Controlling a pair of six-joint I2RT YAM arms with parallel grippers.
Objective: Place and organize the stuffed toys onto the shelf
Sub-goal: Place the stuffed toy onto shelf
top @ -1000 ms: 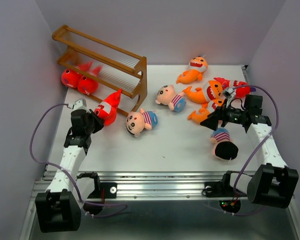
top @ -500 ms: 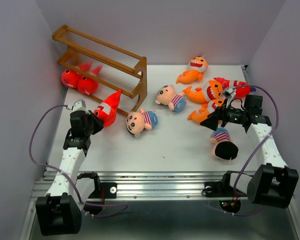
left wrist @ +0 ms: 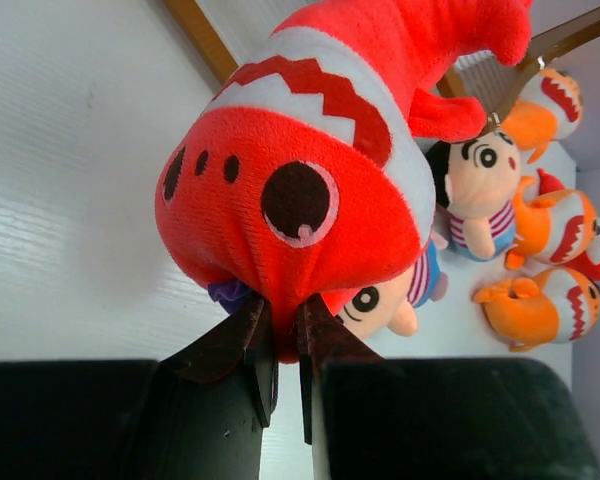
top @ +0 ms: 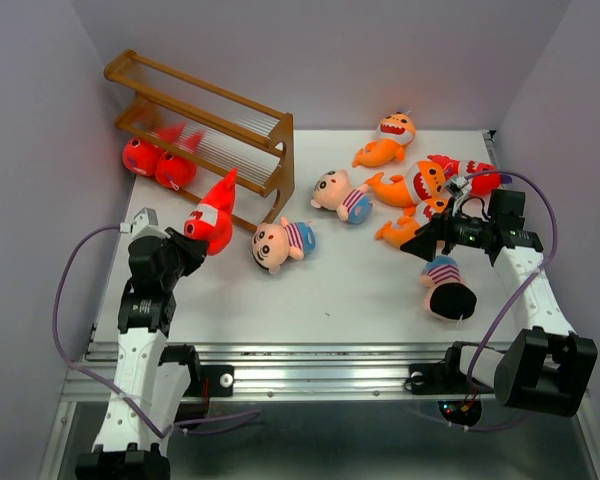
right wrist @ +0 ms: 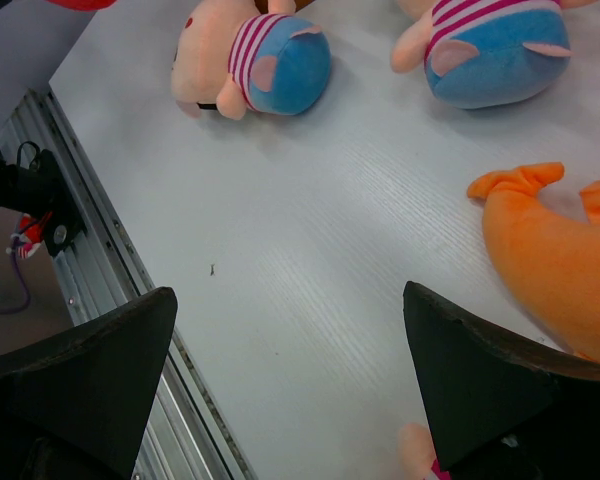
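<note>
Left wrist view: left tool (left wrist: 280,312) narrowly pinches red shark (left wrist: 300,180) by its head.

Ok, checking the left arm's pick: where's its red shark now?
The red shark is left in the top view, pinched by the left fingers, in front of the shelf, a boy doll to its right.

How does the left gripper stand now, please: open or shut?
Shut: the left gripper pinches the red shark by the fabric at its snout, fingertips nearly touching.
</note>
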